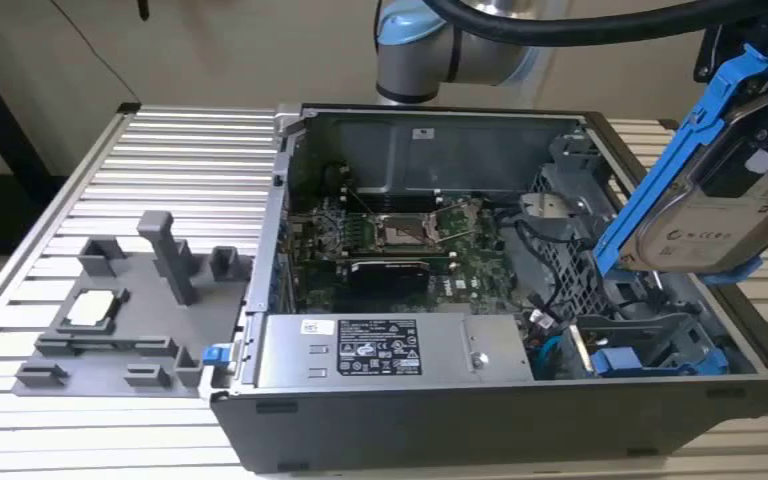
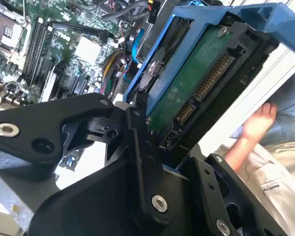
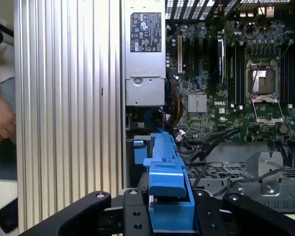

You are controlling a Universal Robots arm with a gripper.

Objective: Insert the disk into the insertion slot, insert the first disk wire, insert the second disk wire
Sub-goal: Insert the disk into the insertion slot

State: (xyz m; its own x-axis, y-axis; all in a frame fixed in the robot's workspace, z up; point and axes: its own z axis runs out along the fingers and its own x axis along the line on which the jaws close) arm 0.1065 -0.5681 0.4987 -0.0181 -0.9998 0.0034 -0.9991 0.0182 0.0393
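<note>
My gripper (image 1: 755,100) is shut on the disk (image 1: 711,225), a silver-grey drive with a white label in a blue carrier frame. It hangs tilted above the open computer case, at the exterior view's right. In the second wrist view the disk (image 2: 187,88) shows its green board and connectors, with the gripper (image 2: 157,132) clamped across its edge. The first wrist view has the blue carrier (image 3: 169,187) edge-on between the black fingers (image 3: 206,216). The insertion slot (image 1: 638,345), a grey metal bay with blue fittings, lies below the disk in the case's near right corner. Loose black cables (image 3: 206,142) lie beside it.
Inside the case are the green motherboard (image 1: 398,235) and a grey labelled power-supply box (image 1: 384,350) along the front wall. A grey plastic fixture (image 1: 131,310) stands on the ribbed table at the exterior view's left. A person's hand (image 3: 0,118) rests beside the table.
</note>
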